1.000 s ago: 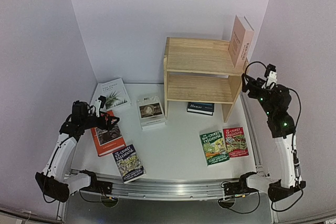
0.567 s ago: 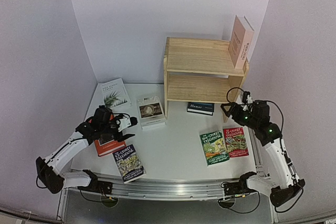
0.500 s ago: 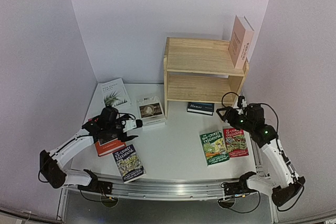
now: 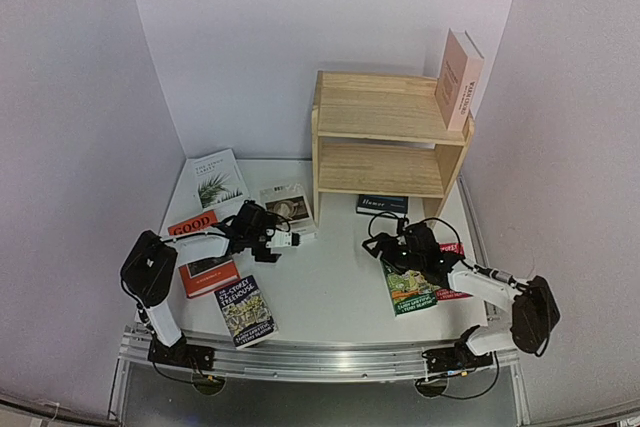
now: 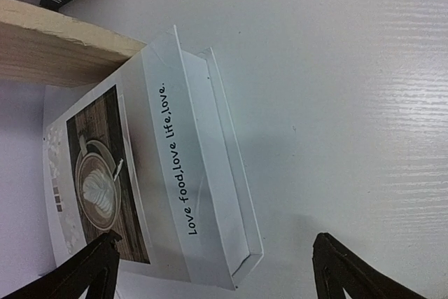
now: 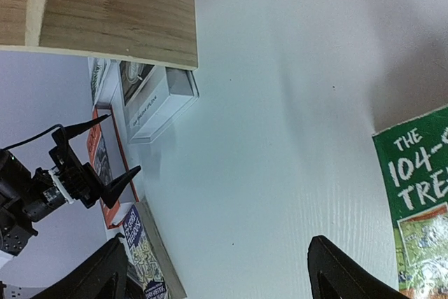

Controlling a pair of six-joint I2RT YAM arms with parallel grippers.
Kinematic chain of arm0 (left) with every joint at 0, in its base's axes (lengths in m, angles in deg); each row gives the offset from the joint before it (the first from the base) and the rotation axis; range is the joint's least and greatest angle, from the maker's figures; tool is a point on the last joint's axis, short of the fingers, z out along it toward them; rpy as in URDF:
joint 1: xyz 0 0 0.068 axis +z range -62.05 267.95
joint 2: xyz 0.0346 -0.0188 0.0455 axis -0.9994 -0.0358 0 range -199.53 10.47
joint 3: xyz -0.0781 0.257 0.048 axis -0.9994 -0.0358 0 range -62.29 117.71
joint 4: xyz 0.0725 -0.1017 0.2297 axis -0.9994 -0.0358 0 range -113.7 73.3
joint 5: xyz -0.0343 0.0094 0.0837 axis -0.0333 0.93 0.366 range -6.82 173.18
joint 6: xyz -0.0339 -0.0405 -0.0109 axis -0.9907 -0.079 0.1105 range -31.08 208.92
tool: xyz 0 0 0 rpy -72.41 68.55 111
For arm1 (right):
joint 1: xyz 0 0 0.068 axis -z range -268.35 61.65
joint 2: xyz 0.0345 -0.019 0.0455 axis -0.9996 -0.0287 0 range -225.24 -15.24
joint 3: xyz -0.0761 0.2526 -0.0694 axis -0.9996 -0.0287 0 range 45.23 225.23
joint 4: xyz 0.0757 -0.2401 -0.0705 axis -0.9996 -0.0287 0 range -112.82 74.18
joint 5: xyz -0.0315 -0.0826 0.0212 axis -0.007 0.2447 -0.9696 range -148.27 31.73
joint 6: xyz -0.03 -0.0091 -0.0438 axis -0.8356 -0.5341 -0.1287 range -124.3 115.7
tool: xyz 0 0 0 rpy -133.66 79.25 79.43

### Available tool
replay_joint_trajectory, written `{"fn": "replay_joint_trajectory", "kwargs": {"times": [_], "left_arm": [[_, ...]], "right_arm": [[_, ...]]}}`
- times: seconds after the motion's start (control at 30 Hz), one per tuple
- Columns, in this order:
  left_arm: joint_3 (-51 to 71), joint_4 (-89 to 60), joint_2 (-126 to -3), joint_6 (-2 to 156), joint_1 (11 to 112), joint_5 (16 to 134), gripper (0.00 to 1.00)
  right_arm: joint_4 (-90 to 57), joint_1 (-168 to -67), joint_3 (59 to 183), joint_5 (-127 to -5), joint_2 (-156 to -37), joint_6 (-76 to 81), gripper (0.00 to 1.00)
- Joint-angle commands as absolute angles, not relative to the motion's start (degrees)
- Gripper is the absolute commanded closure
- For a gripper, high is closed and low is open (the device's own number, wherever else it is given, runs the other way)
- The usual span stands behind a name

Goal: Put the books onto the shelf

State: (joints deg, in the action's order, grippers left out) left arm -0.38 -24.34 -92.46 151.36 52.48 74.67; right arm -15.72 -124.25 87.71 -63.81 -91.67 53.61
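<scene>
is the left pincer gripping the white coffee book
No, the left pincer is wide open over the white book, its fingers not closed on it.

A white counter [image 4: 330, 247] with a faint grain stands boxed in on three sides by plain pale walls: a back wall [image 4: 300, 37], a left panel [image 4: 70, 147] and a right panel [image 4: 575, 177]. A metal rail [image 4: 330, 355] runs along its near edge. The light is soft and even, and the shadows are faint.
</scene>
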Motion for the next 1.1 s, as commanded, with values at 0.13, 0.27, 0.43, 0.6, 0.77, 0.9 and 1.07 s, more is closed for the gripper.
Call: {"fn": "replay_joint_trajectory", "kwargs": {"times": [0.13, 0.27, 0.43, 0.6, 0.77, 0.9, 1.07], "left_arm": [[4.6, -14.9, -99.5, 155.1, 52.4, 81.4, 0.12], [3.1, -18.3, -99.8, 154.4, 52.4, 81.0, 0.27], [2.1, -20.2, -98.0, 153.8, 52.4, 80.6, 0.72], [2.4, -25.0, -96.3, 153.4, 52.8, 79.7, 1.00], [0.0, -30.3, -89.9, 152.6, 53.1, 78.9, 1.00], [-6.9, -34.8, -78.8, 153.1, 52.6, 75.9, 1.00], [-15.4, -42.7, -65.0, 152.8, 50.2, 72.1, 1.00]], "right_arm": [[-4.9, -124.8, 93.8, -64.8, -98.9, 53.9, 0.14], [-4.4, -124.8, 94.7, -66.8, -99.8, 52.9, 0.14], [-4.3, -124.9, 94.2, -67.8, -99.7, 52.9, 0.14], [-4.3, -126.1, 94.0, -68.4, -101.0, 53.3, 0.15], [-4.8, -129.2, 95.9, -67.2, -104.7, 53.4, 0.16], [-4.8, -132.4, 100.3, -67.3, -110.3, 53.6, 0.16], [-4.8, -135.9, 108.5, -69.0, -118.7, 53.6, 0.14]]}}
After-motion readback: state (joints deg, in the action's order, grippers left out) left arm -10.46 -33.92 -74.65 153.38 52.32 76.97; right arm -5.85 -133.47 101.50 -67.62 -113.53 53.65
